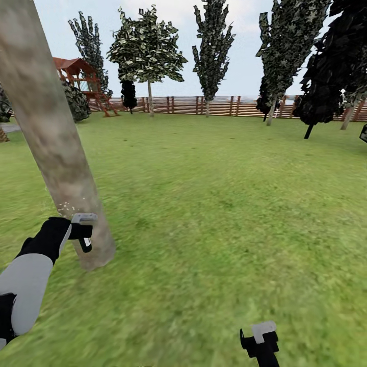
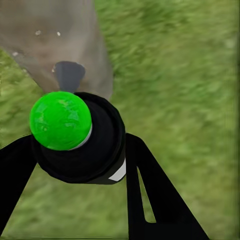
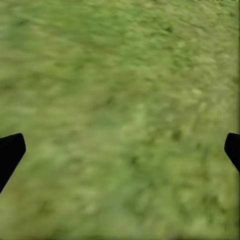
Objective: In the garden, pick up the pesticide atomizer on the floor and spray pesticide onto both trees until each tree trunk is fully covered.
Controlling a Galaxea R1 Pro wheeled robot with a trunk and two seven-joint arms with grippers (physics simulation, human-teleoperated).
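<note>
Right gripper (image 1: 261, 340) at bottom edge of head view, right of centre, above grass; in right wrist view fingers spread wide, nothing between. Left gripper (image 1: 80, 232) at lower left, clamped around pesticide atomizer (image 2: 80, 137); its top (image 2: 60, 120) looks green in left wrist view. Atomizer just beside base of tree trunk (image 1: 53, 137), white pesticide specks (image 1: 65, 208) on bark. Lawn (image 1: 219, 204) beyond. Slatted fence (image 1: 224, 105), dark trees, red play structure (image 1: 81, 81) at top.
</note>
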